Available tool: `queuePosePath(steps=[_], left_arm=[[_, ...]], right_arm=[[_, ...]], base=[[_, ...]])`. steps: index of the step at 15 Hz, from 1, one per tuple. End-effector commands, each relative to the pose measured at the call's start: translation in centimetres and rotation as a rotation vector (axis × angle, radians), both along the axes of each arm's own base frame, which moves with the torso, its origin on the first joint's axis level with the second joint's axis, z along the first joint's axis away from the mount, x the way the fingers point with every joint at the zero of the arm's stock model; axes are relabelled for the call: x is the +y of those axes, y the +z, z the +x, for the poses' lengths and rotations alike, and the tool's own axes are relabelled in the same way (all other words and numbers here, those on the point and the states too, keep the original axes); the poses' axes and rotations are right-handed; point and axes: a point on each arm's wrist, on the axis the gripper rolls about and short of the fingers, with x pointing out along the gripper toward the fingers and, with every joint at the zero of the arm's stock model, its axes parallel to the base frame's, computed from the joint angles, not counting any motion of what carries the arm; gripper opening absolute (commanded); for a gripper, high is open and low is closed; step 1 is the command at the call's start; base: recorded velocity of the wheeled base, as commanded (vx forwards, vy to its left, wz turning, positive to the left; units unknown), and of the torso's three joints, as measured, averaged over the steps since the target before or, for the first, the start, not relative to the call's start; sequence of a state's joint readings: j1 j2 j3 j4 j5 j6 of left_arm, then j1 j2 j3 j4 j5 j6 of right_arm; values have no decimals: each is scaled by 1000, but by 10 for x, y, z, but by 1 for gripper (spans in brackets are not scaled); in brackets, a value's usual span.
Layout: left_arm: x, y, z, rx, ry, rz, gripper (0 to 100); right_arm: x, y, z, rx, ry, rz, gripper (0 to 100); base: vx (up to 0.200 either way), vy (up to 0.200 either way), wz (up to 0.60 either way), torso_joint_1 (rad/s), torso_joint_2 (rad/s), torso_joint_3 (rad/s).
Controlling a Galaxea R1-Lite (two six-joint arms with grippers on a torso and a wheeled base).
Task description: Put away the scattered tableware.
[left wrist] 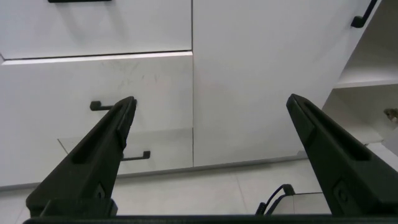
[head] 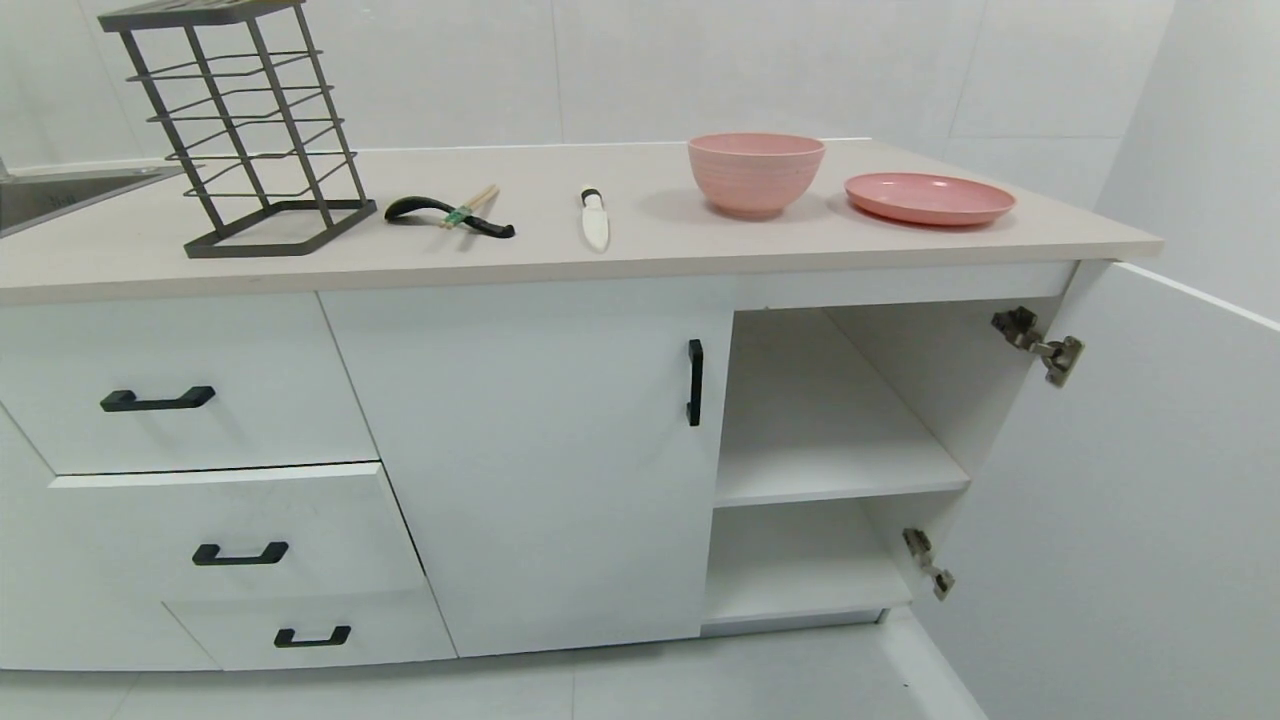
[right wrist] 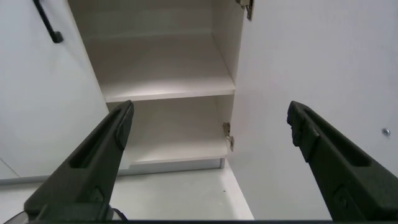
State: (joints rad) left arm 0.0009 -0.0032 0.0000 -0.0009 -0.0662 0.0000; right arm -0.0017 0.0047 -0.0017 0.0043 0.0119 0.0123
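Left end effector (left wrist: 210, 99) and right end effector (right wrist: 210, 106) hang spread. Bowl (head: 756, 172), nine o'clock of plate (head: 930, 197), looks light and rigid; take its rim.

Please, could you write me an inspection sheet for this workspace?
surface: pale counter, level.
job's things: bowl and plate toward the right end, apart; knife in the middle; spoon crossing chopsticks to its left.
clutter: wire rack, upright, at the left.
hands: left hand open; right hand open; both hold nothing.
cables: dark loop near the left hand, maybe a cable.
surroundings: right cupboard door open, shelf exposed; sink far left.
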Motion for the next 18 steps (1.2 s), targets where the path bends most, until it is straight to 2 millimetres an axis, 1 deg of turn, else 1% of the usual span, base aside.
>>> queuePosePath(steps=[1, 3, 5, 9, 11, 18], left_arm=[[0, 0, 0, 2, 2, 2, 100], [0, 0, 0, 4, 4, 5, 100], [0, 0, 0, 4, 4, 5, 100], [0, 0, 0, 4, 6, 5, 100], [0, 0, 0, 4, 7, 5, 100], [0, 0, 0, 4, 6, 3, 100]], right_arm=[[0, 0, 0, 4, 1, 0, 100], [0, 0, 0, 2, 1, 0, 100], [0, 0, 0, 2, 1, 0, 100], [0, 0, 0, 2, 1, 0, 100], [0, 0, 0, 2, 1, 0, 100], [0, 0, 0, 2, 1, 0, 100]], base=[[0, -200, 0, 12, 2, 2], [0, -200, 0, 7, 5, 2], [0, 0, 0, 0, 0, 0], [0, 0, -600, 4, 0, 6], [0, 0, 0, 0, 0, 0], [200, 0, 0, 4, 4, 2]])
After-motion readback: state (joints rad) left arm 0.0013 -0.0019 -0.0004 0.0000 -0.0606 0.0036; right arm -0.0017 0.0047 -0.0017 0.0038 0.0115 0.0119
